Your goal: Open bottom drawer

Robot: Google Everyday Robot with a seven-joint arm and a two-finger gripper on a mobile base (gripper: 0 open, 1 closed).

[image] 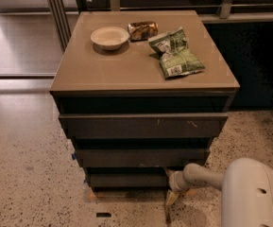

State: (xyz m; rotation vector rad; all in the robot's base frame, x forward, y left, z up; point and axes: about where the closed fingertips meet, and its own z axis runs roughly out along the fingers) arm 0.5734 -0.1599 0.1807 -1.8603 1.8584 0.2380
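Camera view, speckled floor (pixel 27 183), tan cabinet top (pixel 126 65), gripper (pixel 170 201) beside bottom drawer (pixel 126 179)

Bowl (pixel 109 36), can (pixel 142 30), green snack bag (pixel 176 56)

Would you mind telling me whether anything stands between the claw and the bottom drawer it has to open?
Nothing visible does. The claw is low at the right end of the bottom drawer, with no object between them. The bowl and green bag lie up on the cabinet top.
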